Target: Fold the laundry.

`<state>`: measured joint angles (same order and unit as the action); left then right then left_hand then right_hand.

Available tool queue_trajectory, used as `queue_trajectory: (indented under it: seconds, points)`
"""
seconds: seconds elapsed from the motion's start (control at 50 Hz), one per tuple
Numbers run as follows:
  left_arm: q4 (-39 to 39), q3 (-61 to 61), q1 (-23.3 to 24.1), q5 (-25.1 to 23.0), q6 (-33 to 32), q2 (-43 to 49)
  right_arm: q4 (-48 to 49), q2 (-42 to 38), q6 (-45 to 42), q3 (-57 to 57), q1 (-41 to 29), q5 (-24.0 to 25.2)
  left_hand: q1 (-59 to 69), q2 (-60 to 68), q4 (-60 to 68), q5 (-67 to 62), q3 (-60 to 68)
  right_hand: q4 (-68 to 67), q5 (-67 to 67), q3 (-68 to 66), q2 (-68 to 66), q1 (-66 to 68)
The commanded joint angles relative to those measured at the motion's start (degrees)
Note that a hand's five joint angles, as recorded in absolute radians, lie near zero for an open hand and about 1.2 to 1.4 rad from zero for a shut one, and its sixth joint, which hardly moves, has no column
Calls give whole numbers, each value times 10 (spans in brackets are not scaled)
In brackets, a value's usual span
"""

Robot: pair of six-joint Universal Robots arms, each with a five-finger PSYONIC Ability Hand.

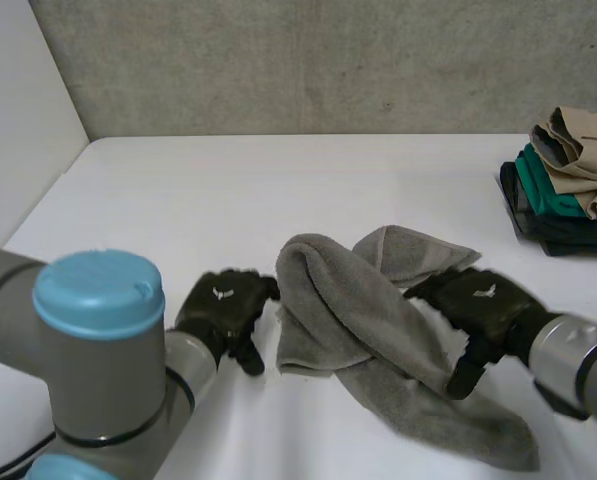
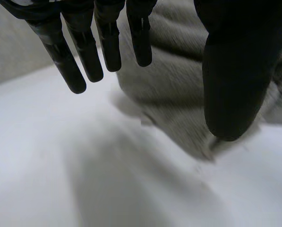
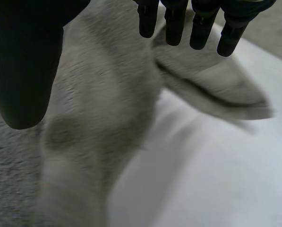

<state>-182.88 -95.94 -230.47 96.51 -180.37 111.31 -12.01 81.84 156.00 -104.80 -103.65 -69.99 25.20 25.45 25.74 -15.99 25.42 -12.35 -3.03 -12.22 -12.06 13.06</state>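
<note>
The grey towel lies rumpled and crossed over itself on the white bench; the left hand sits just beside its left edge and the right hand over its right side, each with straight fingers and thumb apart, pinching nothing. I judge the risk is a hand closing on a bunched fold instead of a true corner, dragging the towel into a worse twist. The head view gives the towel's whole outline and the stack of folded clothes well apart beyond its right side; the wrist views add the bare gap between each thumb and fingers
</note>
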Motion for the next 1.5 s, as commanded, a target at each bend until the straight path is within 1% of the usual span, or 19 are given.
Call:
queue_trajectory:
  seconds: [0.02, 0.04, 0.1, 0.2, 0.38, 0.46, 0.48, 0.5, 0.54, 0.64, 0.82, 0.84, 0.86, 1.02, 1.34, 1.4, 1.44, 1.48, 1.5]
  points:
    - [-51, 15, -2, -37, -1, 69, 105, -57, 7, -47, -31, -11, 54, 51, 48, -46, 52, -45, -38, -46, -47, 37]
    - [-56, 22, -3, -40, -1, 75, 115, -61, 7, -50, -34, -15, 54, 51, 48, -46, 52, -58, -51, -59, -61, 51]
    - [-67, 43, -7, -49, -6, 99, 152, -79, 14, -54, -42, -32, 60, 58, 55, -53, 58, -226, -219, -227, -229, 219]
    - [-68, 87, -8, -54, -2, 133, 208, -97, 20, -54, -44, -61, 82, 80, 77, -74, 80, -676, -669, -677, -678, 668]
    - [-65, 135, 1, -57, -2, 180, 230, -93, 21, -52, -38, -66, 148, 145, 142, -140, 146, -677, -670, -678, -679, 669]
    - [-63, 155, 2, -56, -5, 196, 230, -87, 21, -45, -34, -68, 324, 322, 319, -316, 322, -677, -670, -678, -679, 669]
    - [-63, 160, 2, -55, -6, 198, 230, -86, 21, -43, -34, -69, 383, 380, 377, -375, 381, -677, -670, -678, -679, 669]
    - [-58, 165, 1, -55, -7, 200, 230, -83, 21, -40, -33, -70, 500, 497, 495, -492, 498, -677, -670, -678, -679, 669]
    - [-51, 168, 0, -55, -7, 199, 230, -69, 20, -34, -33, -72, 548, 545, 543, -540, 546, -677, -670, -678, -679, 669]
    - [-25, 166, 0, -53, -8, 180, 221, -44, 18, -13, -32, -72, 548, 545, 543, -540, 546, -677, -670, -678, -679, 669]
    - [-22, 96, -4, -57, -2, 40, 171, -6, 16, 21, -23, -61, 543, 541, 538, -535, 541, -677, -670, -678, -679, 669]
    - [-22, 90, -5, -57, -3, 37, 169, -6, 16, 20, -22, -60, 382, 379, 376, -374, 379, -677, -670, -678, -679, 669]
    - [-22, 78, -2, -58, -5, 35, 168, -6, 16, 18, -22, -59, 160, 158, 155, -152, 158, -677, -670, -678, -679, 669]
    - [-26, 48, 19, -55, -8, 76, 168, -14, 17, -1, -26, -59, 79, 76, 74, -71, 77, -677, -670, -678, -679, 669]
    - [-27, 141, 27, -55, -9, 180, 174, -27, 15, -11, -24, -60, 106, 103, 100, -98, 104, -677, -670, -678, -679, 669]
    - [-26, 156, 27, -54, -10, 195, 174, -35, 14, -10, -23, -60, 139, 137, 134, -131, 137, -677, -670, -678, -679, 669]
    - [-27, 165, 26, -51, -10, 203, 175, -40, 14, -9, -23, -60, 262, 259, 256, -254, 260, -677, -670, -678, -679, 669]
    - [-31, 173, 24, -50, -10, 204, 180, -42, 14, -9, -23, -61, 514, 511, 508, -506, 511, -677, -670, -678, -679, 669]
    - [-33, 174, 22, -50, -10, 203, 180, -41, 13, -9, -22, -60, 548, 545, 542, -540, 545, -677, -670, -678, -679, 669]
